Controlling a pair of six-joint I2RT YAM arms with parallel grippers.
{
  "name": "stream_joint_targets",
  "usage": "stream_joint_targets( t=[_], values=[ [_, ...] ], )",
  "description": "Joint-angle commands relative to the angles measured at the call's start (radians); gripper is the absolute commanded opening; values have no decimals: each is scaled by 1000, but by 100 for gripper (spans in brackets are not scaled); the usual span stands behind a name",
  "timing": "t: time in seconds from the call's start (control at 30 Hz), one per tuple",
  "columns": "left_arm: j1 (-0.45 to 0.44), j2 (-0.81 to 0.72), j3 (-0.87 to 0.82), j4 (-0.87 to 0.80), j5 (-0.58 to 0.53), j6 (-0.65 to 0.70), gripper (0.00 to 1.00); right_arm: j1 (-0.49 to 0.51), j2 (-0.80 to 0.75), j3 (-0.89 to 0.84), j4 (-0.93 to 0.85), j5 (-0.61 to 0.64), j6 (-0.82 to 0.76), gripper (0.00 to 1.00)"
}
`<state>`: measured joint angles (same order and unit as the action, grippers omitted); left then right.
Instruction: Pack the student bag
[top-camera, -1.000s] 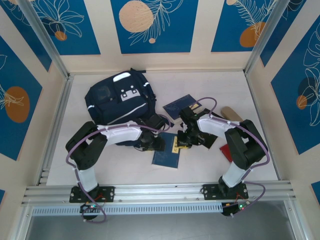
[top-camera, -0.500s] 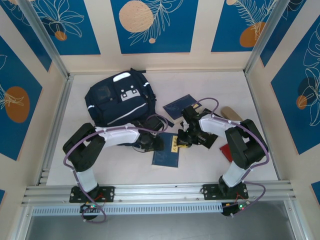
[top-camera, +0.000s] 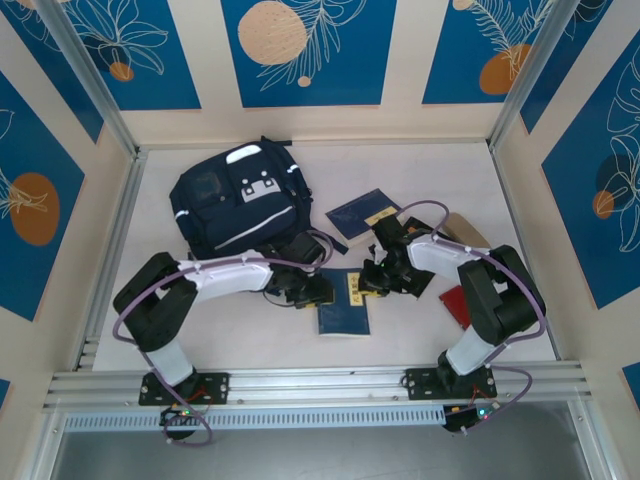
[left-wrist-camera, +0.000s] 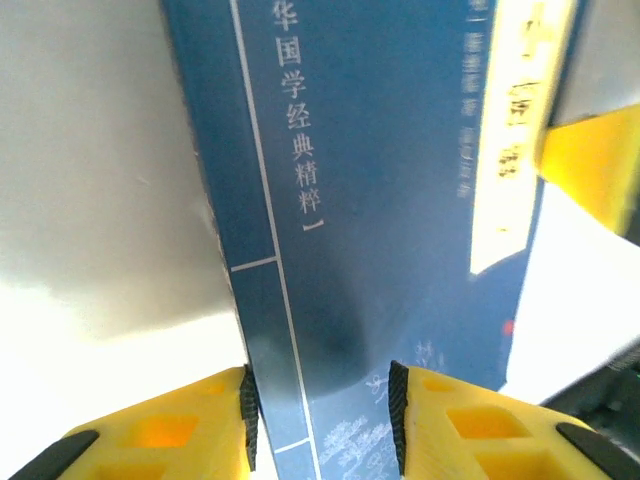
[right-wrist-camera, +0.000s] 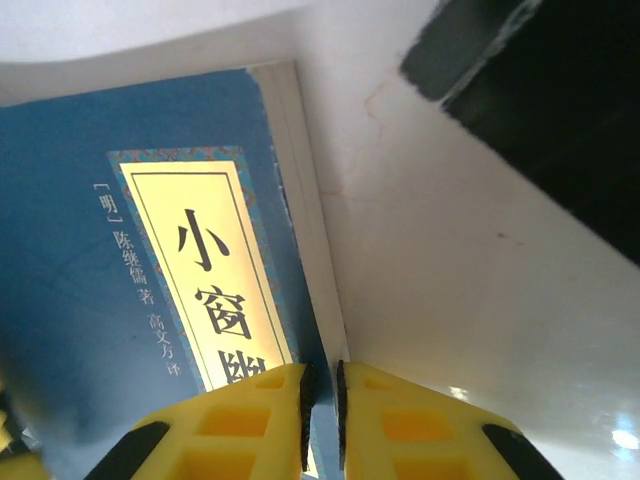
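The student bag (top-camera: 240, 205), a dark navy backpack with a white stripe, lies at the back left of the table. A blue book (top-camera: 343, 305) with a yellow title label lies in front of it, between my two grippers. My left gripper (top-camera: 318, 290) points down at the book's cover (left-wrist-camera: 380, 200). Its jaws (left-wrist-camera: 320, 405) stand partly apart, one pad at the spine edge and the other over the cover. My right gripper (top-camera: 372, 282) is slightly open at the book's right edge (right-wrist-camera: 318, 300).
A second blue book (top-camera: 362, 213) lies to the right of the bag. A black flat item (top-camera: 418, 285) lies under the right arm, a red item (top-camera: 455, 302) at the right, and a tan object (top-camera: 466, 228) behind it. Frame walls bound the table.
The blue book has slid to the right and turned square to the table's front. My left arm reached right after it and its jaws narrowed. The right gripper stayed nearly still.
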<state>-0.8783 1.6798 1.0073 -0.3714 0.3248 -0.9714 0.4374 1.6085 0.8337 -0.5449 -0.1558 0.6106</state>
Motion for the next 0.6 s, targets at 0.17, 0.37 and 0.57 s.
stream_joint_targets(
  t=[0.17,0.37,0.57],
  values=[
    [-31,-61,8,322,110,-176,37,15,-15,-29,8,-68,35,19],
    [-31,-59,32,259,45,-167,34,11,-30,-48,19,-59,53,19],
    [-30,-63,105,33,-63,-45,18,-7,-102,-57,20,-37,66,26]
  ],
)
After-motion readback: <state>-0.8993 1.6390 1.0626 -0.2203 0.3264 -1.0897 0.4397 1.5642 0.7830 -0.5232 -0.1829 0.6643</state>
